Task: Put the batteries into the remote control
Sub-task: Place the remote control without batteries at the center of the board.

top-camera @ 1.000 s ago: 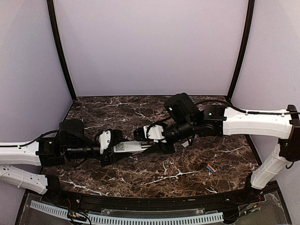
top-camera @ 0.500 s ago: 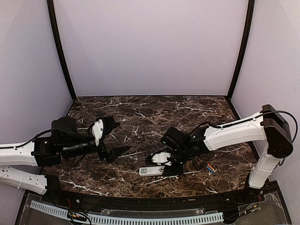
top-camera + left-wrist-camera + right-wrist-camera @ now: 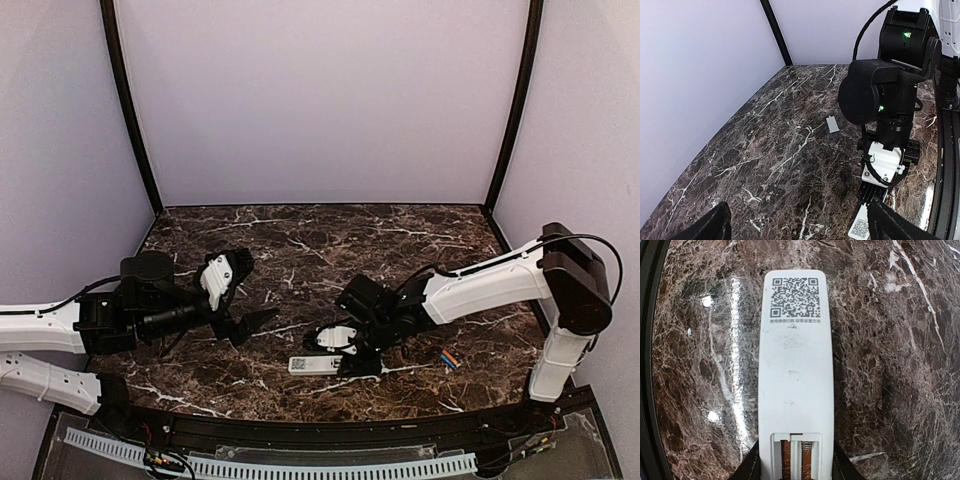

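The remote control [image 3: 795, 365] is a slim white bar, back up, with a code sticker at its far end. Its open compartment [image 3: 796, 455] shows two brown slots and a spring. My right gripper [image 3: 796, 467] is around the compartment end and has the remote [image 3: 315, 364] down on the table's front. The batteries [image 3: 449, 359], one blue and one orange, lie together on the table right of that arm. My left gripper [image 3: 245, 295] hangs open and empty to the left, apart from the remote [image 3: 860, 227]. Its fingertips [image 3: 710, 225] frame bare marble.
A small flat pale-grey cover [image 3: 832, 124] lies on the marble beyond the right wrist [image 3: 885, 165]. The table's black front rim [image 3: 320, 425] runs close below the remote. Lilac walls enclose the back and sides.
My left gripper opened wider and is now clear of the remote. The right arm carried the remote down and toward the table's front edge.
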Available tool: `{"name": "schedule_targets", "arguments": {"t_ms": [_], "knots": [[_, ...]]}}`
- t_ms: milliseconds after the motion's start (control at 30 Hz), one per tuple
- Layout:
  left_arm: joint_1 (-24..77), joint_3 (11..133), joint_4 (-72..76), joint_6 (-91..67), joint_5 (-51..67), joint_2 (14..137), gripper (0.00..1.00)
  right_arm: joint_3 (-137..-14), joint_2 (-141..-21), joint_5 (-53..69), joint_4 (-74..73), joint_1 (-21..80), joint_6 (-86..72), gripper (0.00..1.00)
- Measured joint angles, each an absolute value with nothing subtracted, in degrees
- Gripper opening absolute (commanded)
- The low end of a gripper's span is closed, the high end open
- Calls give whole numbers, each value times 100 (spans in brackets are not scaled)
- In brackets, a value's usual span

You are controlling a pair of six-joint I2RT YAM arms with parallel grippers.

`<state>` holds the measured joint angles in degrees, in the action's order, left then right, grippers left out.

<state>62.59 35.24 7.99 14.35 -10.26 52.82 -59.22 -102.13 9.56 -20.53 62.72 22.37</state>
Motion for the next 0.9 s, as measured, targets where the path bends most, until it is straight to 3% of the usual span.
{"name": "schedule_targets", "arguments": {"t_ms": [200, 667, 833, 900], "knots": [[6259, 3524, 799, 1439, -1068, 5282, 93, -5981, -10390, 996, -1953, 6272, 2298, 40], [6259, 3524, 690, 1441, -1146, 5245, 94, -6195, -10556, 954, -2029, 6248, 2783, 63], [6259, 3524, 661, 1457, -1146, 5245, 94, -6394, -10521, 947, -2408, 6241, 2792, 65], [6259, 3527, 650, 1457, -1146, 5245, 94, -6545, -10383, 982, -2596, 6211, 2650, 61]]}}
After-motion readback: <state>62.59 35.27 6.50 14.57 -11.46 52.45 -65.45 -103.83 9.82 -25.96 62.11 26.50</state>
